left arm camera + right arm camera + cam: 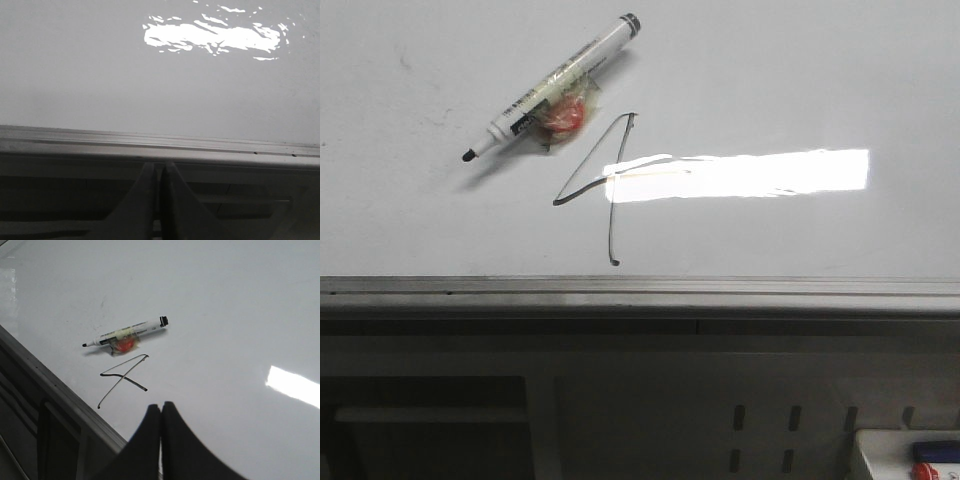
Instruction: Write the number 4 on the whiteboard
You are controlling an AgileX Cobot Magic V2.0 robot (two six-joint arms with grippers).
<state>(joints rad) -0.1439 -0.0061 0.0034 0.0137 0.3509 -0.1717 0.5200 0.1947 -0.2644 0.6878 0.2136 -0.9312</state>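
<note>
Number 4 (610, 185): drawn on the whiteboard (800, 70) near its front rail, with a slanted stroke, a crossbar partly lost in the bright glare and a long vertical stroke ending just short of the rail. In the right wrist view it reads whole and closed at the top.

Marker (552, 89): lies uncapped on the whiteboard just beside the top of the digit, tip pointing toward the robot's left, with a red and yellowish lump fixed at mid-barrel. Nothing holds it.

Left pincer (159, 175): clenched and empty, fingers pressed together, hanging off the board in front of the grey rail.

Right pincer (161, 415): clenched and empty too, already drawn back out of the front view, well apart from the marker.

Stage: by my reading the writing is done and the marker set down; the arms have drawn back and nothing remains to be done.

Doing it well: leave the right pincer drawn back, so that no finger drags across the wet ink. Keep away from the marker, since a round barrel rolls at a light nudge and its bare tip could streak the board.

Risk: the glossy surface smears easily; the crossbar is thin and would show any rub.
</note>
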